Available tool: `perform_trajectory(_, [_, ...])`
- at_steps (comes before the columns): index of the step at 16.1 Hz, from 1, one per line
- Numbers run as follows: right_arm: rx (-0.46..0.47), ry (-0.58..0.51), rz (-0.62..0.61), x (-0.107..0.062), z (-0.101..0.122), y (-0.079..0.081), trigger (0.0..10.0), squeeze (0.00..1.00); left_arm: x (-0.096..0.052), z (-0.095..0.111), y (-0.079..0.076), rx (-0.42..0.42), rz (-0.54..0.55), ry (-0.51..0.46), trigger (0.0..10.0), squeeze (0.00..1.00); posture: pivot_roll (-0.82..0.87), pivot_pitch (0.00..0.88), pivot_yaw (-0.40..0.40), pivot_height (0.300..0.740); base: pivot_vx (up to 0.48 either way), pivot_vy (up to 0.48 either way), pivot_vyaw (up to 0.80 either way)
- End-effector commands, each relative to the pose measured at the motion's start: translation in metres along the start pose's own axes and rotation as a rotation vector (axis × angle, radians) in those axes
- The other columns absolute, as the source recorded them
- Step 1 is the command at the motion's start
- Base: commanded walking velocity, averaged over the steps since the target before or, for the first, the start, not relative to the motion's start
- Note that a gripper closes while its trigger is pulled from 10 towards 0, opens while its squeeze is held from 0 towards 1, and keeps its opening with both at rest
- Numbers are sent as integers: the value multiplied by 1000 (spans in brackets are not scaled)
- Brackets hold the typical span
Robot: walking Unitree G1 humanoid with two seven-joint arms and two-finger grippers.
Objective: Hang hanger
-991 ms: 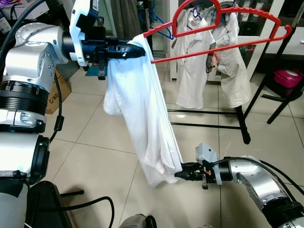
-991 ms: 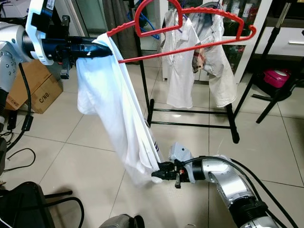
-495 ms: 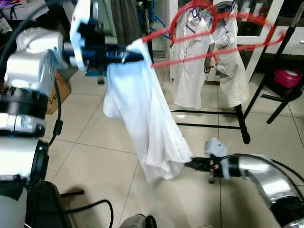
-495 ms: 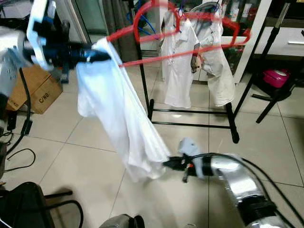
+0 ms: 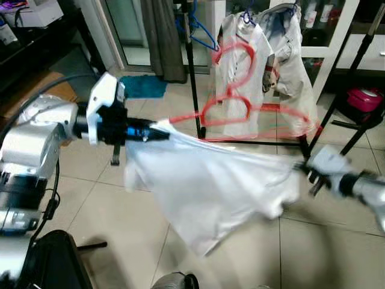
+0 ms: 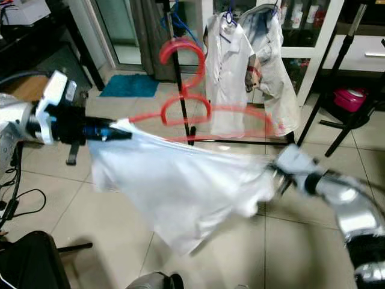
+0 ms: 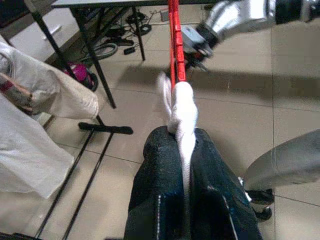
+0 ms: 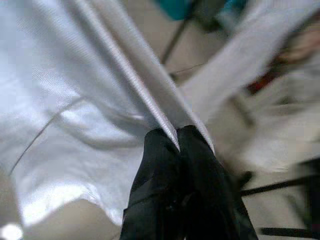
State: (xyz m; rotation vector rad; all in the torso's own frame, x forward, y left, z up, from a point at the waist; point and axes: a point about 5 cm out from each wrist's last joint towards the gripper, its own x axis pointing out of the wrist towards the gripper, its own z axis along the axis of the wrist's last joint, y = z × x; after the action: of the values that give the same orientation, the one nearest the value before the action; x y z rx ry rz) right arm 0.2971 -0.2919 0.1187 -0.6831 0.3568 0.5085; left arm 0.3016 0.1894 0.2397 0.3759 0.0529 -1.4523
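While stretched between both, white shirt (image 5: 210, 186) and red hanger (image 7: 173, 45) clamped in left gripper (image 7: 184, 145), hem pinched by right gripper (image 8: 179, 142).

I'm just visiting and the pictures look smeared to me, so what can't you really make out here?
- Red hanger: motion blur in both eye views doubles its outline, so its true position is unclear.
- Right gripper: smeared in the eye views.
- Left gripper: the white shirt bunched between its fingers hides the held end of the red hanger.
- Rack: its top is cut off by the picture edge.

a home laundry corner — tiled floor (image 5: 108, 198), clothes rack (image 5: 194, 66) — hung shirts (image 5: 240, 84).
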Motion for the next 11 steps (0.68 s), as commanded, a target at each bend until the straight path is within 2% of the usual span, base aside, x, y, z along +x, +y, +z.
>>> perform_trajectory(1, [-9, 40, -107, -13, -6, -21, 0, 0, -10, 3, -4, 8, 25, -2, 0, 0, -112, 0, 170, 740, 0, 0, 0])
perform_trajectory(3, [-45, 8, -202, -18, 6, -40, 0, 0, -12, -21, -20, -18, 48, 76, 0, 0, -114, 0, 172, 740, 0, 0, 0])
perform_trajectory(4, [-50, 4, -215, -18, 8, -42, 0, 0, -12, -23, -22, -22, 50, 86, 0, 0, -114, 0, 171, 740, 0, 0, 0])
perform_trajectory(6, [-54, -14, -280, -20, 12, -50, 0, 0, -17, -38, -29, -11, 124, 189, 0, 0, -113, 0, 171, 740, 0, 0, 0])
perform_trajectory(8, [-62, -30, -296, -20, 15, -54, 0, 0, -17, -41, -31, 0, 177, 195, 0, 0, -110, 0, 168, 740, 0, 0, 0])
perform_trajectory(11, [-94, -84, -261, -16, 29, -50, 0, 0, -5, -54, -39, -17, 144, 201, 0, 0, -112, 0, 169, 740, 0, 0, 0])
